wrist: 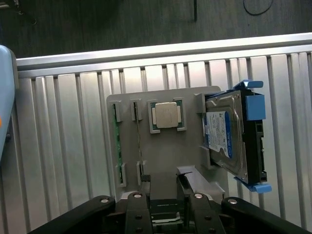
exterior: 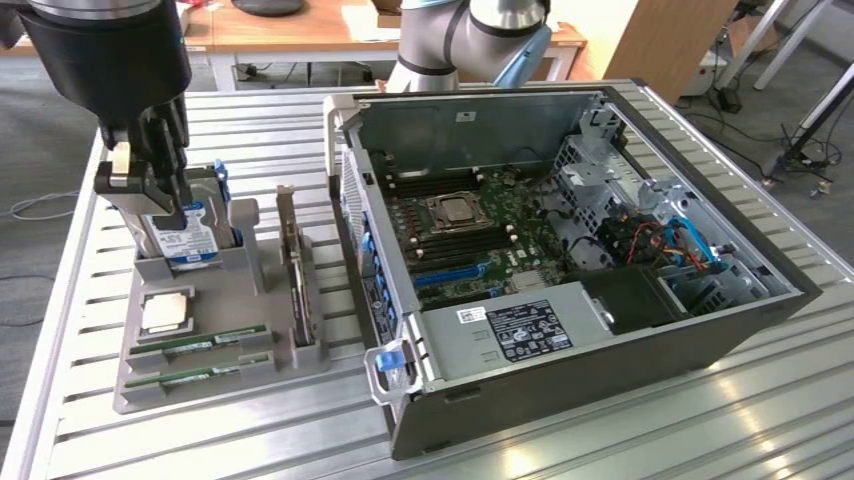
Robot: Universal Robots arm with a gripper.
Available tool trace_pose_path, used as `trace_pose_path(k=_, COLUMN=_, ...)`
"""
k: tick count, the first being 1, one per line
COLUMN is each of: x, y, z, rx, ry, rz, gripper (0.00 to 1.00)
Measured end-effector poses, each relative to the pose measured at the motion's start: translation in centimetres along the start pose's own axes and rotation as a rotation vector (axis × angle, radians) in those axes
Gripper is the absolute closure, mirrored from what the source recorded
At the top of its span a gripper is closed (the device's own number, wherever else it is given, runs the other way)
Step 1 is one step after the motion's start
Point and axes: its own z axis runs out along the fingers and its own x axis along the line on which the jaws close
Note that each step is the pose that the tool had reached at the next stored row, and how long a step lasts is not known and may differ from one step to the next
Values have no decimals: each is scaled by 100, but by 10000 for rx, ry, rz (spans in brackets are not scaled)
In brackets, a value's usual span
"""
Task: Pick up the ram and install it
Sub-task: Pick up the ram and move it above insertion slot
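Note:
Two green ram sticks (exterior: 200,343) lie side by side in slots at the near end of a grey parts tray (exterior: 260,345) at the exterior view's left. In the wrist view one ram (wrist: 117,146) appears edge-on as a thin green strip along the tray (wrist: 161,156). My gripper (exterior: 147,200) hangs open and empty over the tray's middle, to one side of the blue-labelled hard drive (exterior: 180,240), well apart from the ram. Its black finger links (wrist: 97,210) are spread part way.
The tray also holds a square silver processor (exterior: 167,312) (wrist: 165,115), an upright expansion card (exterior: 296,280) and the hard drive (wrist: 229,136). An open computer case (exterior: 574,330) with its motherboard (exterior: 481,235) lies at the exterior view's right on a slatted metal table (exterior: 667,440).

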Motion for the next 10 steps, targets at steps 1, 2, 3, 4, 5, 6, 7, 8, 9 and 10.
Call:
trace_pose_path(k=1, x=0, y=0, z=14, rx=-1, ry=1, rz=0, gripper=64)
trace_pose_path(k=2, x=1, y=-1, z=29, rx=0, ry=1, rz=0, gripper=64)
trace_pose_path(k=3, x=1, y=-2, z=43, rx=1, ry=0, rz=0, gripper=64)
trace_pose_path(k=4, x=2, y=-2, z=57, rx=0, ry=1, rz=0, gripper=64)
trace_pose_path(k=5, x=2, y=-3, z=70, rx=0, ry=2, rz=0, gripper=64)
trace_pose_path(k=6, x=2, y=-4, z=84, rx=0, ry=1, rz=0, gripper=64)
trace_pose_path(k=7, x=3, y=-4, z=95, rx=0, ry=2, rz=0, gripper=64)
trace_pose_path(k=8, x=3, y=-5, z=101, rx=0, ry=2, rz=0, gripper=64)
trace_pose_path(k=9, x=3, y=-5, z=103, rx=-2, ry=3, rz=0, gripper=64)
trace_pose_path(k=10, x=3, y=-4, z=105, rx=-2, ry=3, rz=1, gripper=64)
